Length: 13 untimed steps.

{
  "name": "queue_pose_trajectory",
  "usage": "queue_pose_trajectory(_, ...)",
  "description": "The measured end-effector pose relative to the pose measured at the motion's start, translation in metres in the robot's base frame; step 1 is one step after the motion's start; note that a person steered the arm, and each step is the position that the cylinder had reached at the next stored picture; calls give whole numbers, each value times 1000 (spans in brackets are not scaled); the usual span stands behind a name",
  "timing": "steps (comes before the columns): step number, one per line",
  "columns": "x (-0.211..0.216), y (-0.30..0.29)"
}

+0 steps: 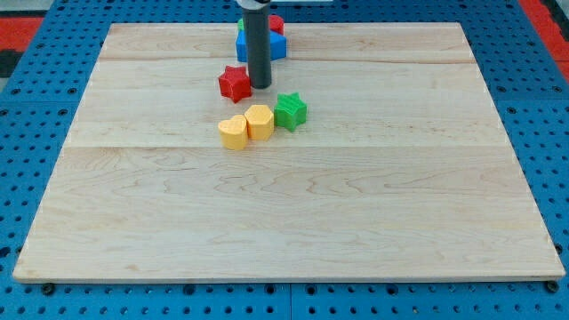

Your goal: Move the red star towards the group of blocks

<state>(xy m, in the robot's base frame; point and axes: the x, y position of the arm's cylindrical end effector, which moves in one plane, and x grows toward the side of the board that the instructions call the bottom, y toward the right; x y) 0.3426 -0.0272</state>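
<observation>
While touching red star (235, 84), my tip (260, 85) moves.

– Where's the red star (235, 83)?
– Flat on the worktop (284, 204), near the view's top.
– And the group?
– Yellow heart (234, 132), yellow block (260, 121), green star (290, 110), just below it.

a pale wooden board (293, 231) lies on a blue pegboard surface (36, 133), red patches at the top corners.
</observation>
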Motion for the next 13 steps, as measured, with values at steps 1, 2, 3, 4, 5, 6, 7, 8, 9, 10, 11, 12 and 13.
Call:
queue_pose_trajectory(1,26,15)
queue_pose_trajectory(2,29,2)
queue_pose_trajectory(3,21,-20)
queue_pose_trajectory(4,5,-29)
queue_pose_trajectory(5,-11,-36)
queue_pose_trajectory(6,-26,-49)
queue_pose_trajectory(7,-34,-57)
queue_pose_trajectory(8,-30,-57)
queue_pose_trajectory(9,-29,-65)
queue_pose_trajectory(10,-29,-81)
queue_pose_trajectory(11,-33,-91)
queue_pose_trajectory(12,-37,-92)
queue_pose_trajectory(13,-14,-93)
